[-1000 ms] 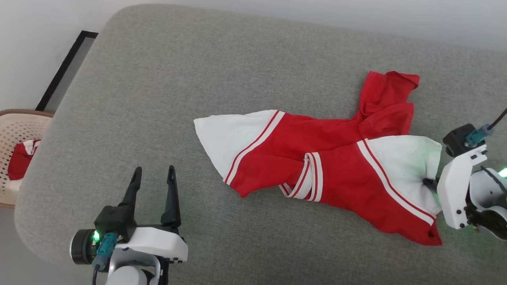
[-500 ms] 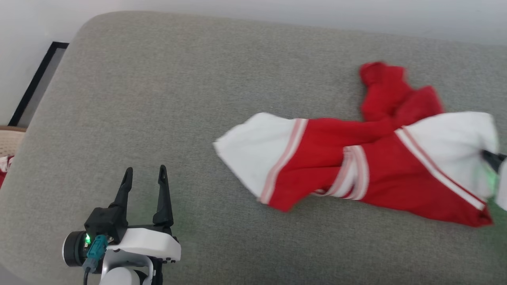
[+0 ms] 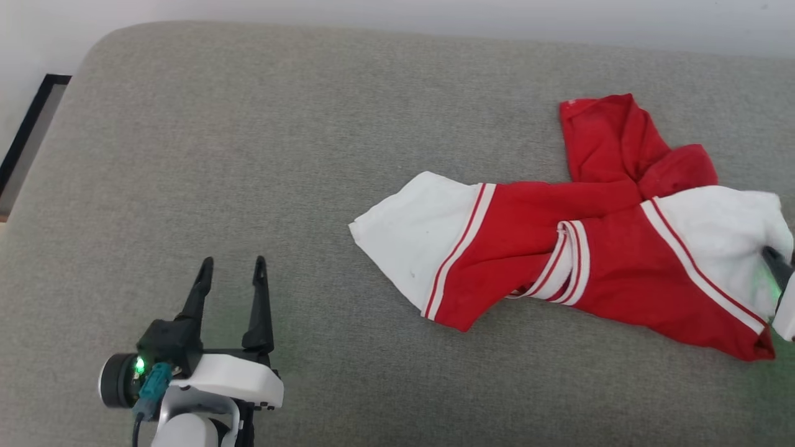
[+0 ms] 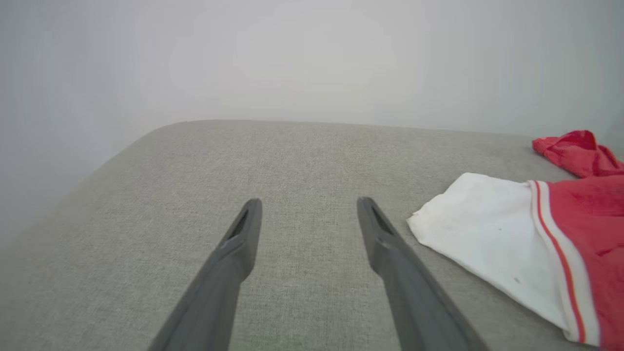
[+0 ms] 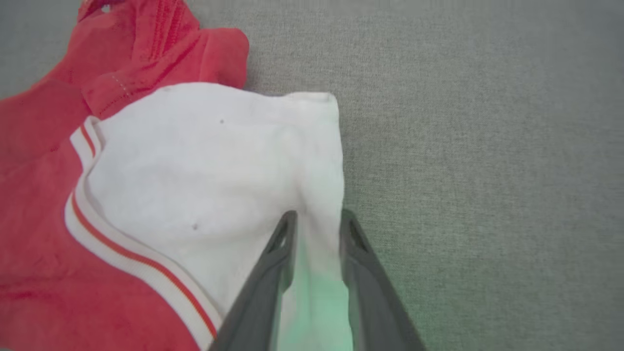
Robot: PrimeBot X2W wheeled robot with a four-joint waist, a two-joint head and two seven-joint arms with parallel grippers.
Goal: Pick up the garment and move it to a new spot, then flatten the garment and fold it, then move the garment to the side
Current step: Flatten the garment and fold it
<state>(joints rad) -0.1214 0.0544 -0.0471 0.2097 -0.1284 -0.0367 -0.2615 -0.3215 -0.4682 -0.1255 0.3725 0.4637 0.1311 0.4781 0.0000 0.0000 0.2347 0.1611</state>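
Two grippers noted, one garment.

Surface: grey cushion (image 3: 279,136) with a rounded corner, a pale wall (image 3: 397,12) behind it, and a dark frame (image 3: 31,118) at the far left edge.

Garment (image 3: 528,248): red shirt lying crumpled on the right half of the cushion, twisted along its length. One white sleeve end (image 3: 416,230) points toward the middle of the cushion. A striped band (image 3: 568,261) crosses the red cloth near the centre of the heap. A bunched red part (image 3: 621,136) sits at the far side. The other white end (image 3: 726,236) lies at the right edge of the head view.

Left gripper (image 3: 233,261): low on the left, fingers spread wide with nothing between them. It is over bare cushion and well apart from the shirt. Its own camera puts the near white sleeve end off to the right of its fingers (image 4: 390,243).

Right gripper (image 5: 319,214): fingers a narrow way apart, with a ridge of white sleeve cloth running between them. I cannot tell whether they pinch the cloth or only straddle it. In the head view one dark finger (image 3: 776,264) shows against the white cloth at the right edge, with a green glow on the fabric.
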